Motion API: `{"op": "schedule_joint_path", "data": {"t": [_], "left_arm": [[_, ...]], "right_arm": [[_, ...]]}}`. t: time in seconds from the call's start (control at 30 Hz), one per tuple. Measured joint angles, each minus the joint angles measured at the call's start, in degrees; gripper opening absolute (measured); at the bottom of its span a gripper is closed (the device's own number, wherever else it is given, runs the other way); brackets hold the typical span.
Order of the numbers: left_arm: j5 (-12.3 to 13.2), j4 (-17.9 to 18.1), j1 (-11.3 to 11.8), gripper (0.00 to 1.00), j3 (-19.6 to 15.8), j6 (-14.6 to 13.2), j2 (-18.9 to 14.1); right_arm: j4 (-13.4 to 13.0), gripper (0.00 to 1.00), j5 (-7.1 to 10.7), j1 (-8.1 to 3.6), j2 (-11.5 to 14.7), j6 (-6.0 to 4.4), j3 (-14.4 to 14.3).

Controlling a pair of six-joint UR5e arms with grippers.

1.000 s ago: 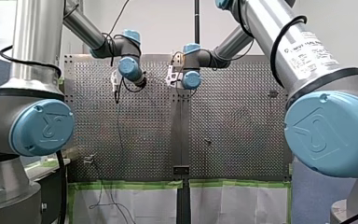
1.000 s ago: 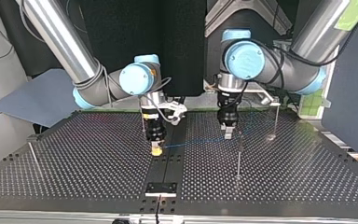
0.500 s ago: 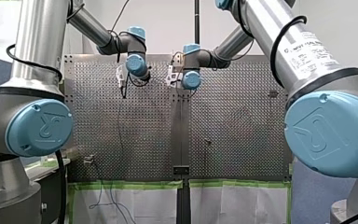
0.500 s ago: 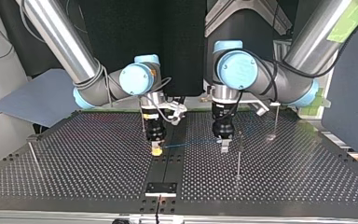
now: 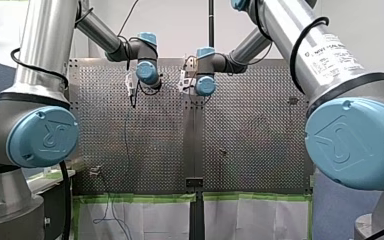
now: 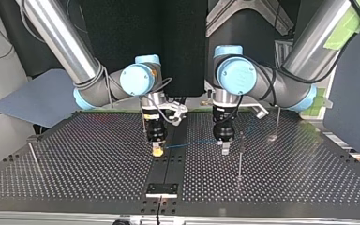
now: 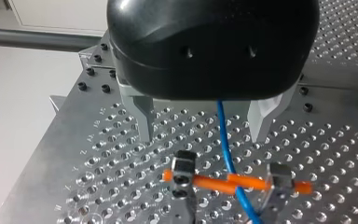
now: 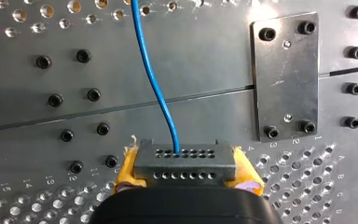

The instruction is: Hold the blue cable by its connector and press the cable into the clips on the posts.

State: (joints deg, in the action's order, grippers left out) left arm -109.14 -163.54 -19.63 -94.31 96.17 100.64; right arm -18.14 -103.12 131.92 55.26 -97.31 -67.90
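Blue cable [image 8: 156, 79] leaves the grey connector [image 8: 184, 161], which my right gripper [image 8: 186, 169] clamps between its yellow pads [image 8: 127, 168] over the perforated table [image 8: 37, 107]. Farther along, the cable passes between the wide-spread fingers [image 7: 144, 119] of my left gripper [image 7: 201, 134], touching neither, and crosses an orange bar [image 7: 209, 181] joining two metal clip heads [image 7: 182, 169].

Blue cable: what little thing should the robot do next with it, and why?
Probably shut my left gripper on the blue cable. Its fingers stand open on either side of the cable, with the clips just ahead, while my right gripper holds the connector. A grip would let it steer the cable in.
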Motion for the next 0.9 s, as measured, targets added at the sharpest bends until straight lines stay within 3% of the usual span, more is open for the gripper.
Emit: {"op": "schedule_joint_path", "data": {"t": [0.23,0.27,0.3,0.33,0.37,0.4,0.43,0.47,0.5,0.57,0.63,0.9], "left_arm": [[-0.2,0.3,0.0,1.00,0.0,-0.3,0.0],[-0.3,0.4,0.0,0.92,0.0,-0.4,0.0],[-0.4,0.5,-0.1,0.92,0.0,-0.5,0.0],[-0.7,0.7,-0.1,0.86,0.0,-0.7,0.0],[-1.0,0.9,-0.2,0.59,0.0,-0.8,0.0],[-1.3,1.1,-0.2,0.59,0.0,-0.9,0.0],[-1.7,1.4,-0.3,0.47,0.0,-1.1,0.0],[-1.9,1.6,-0.3,0.28,0.0,-1.1,0.0],[-2.0,1.7,-0.4,0.28,0.0,-1.2,0.0],[-2.2,1.8,-0.5,0.05,0.0,-1.2,0.0],[-2.3,1.9,-0.6,0.00,0.0,-1.2,0.0],[-2.4,1.8,-0.8,0.00,0.0,-1.3,0.0]], "right_arm": [[0.0,0.00,0.01,0.00,0.0,0.03,0.0],[0.0,0.00,0.01,0.00,0.0,0.04,0.0],[0.0,0.00,0.02,0.00,0.0,0.05,0.0],[0.0,0.00,0.02,0.00,0.0,0.06,0.0],[0.0,0.00,0.02,0.00,0.0,0.07,0.0],[0.0,0.00,0.01,0.00,0.0,0.08,0.0],[0.0,0.00,0.01,0.00,0.0,0.08,0.0],[0.0,0.00,0.02,0.00,0.0,0.08,0.0],[0.0,0.00,0.02,0.01,0.0,0.08,0.0],[0.0,0.00,0.01,0.00,0.0,0.08,0.0],[0.0,0.00,0.02,-0.02,0.0,0.09,0.0],[0.1,0.00,0.01,0.01,0.0,0.03,0.0]]}}
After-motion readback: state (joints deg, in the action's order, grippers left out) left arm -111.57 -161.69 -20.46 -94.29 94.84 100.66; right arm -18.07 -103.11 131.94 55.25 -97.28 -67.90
